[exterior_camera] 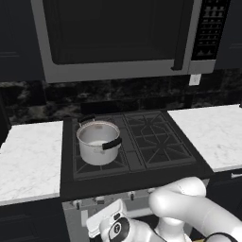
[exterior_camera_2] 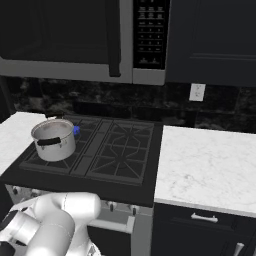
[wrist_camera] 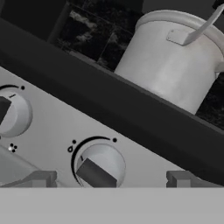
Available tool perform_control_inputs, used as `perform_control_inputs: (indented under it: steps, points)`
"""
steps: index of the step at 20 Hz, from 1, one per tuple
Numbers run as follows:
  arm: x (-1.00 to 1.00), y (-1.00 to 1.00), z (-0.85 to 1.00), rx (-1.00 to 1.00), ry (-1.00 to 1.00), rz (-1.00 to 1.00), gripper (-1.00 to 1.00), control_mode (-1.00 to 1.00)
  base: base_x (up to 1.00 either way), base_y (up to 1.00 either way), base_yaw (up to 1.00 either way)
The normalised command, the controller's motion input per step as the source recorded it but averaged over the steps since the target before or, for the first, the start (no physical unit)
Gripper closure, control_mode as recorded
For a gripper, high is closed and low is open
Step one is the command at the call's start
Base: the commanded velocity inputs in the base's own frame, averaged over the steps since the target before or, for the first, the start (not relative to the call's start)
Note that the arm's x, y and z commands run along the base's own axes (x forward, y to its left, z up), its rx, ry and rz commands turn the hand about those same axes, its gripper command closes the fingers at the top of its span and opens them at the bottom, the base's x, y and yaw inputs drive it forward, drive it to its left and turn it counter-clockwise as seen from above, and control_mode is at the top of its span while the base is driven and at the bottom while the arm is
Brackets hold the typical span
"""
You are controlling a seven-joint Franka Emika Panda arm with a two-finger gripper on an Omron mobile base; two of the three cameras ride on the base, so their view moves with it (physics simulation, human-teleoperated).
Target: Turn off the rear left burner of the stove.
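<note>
Steel pot on stove left side; blue flame just behind pot.

no readable text, microwave keypad labels blurred; stove knob marks wordless

Lighting even and diffuse, no distinct source. Upper cabinets and backsplash dim, nearly black; white marble counter brightest surface, no glare. Steel pot shows soft shading and a faint shadow inside its rim (no sharp highlights). Cooktop grates low in contrast against the black stove. Base views slightly soft, coarse. Hand view tilted; knob and steel panel rendered smooth, edges mildly blurred.
</note>
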Motion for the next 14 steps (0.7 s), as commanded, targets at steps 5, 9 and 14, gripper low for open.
perform_control_inputs:
  steps: [5,9,14]
  points:
    - [0.21,0.0,-0.01,0.1,0.0,0.0,-1.0,-1.0,0.0,0.0,0.0]
    - [0.02,0.06,-0.05,0.07,0.0,0.0,-1.0,-1.0,0.0,0.0,0.0]
    - [0.03,0.1,-0.12,0.04,0.0,0.0,-1.0,-1.0,0.0,0.0,0.0]
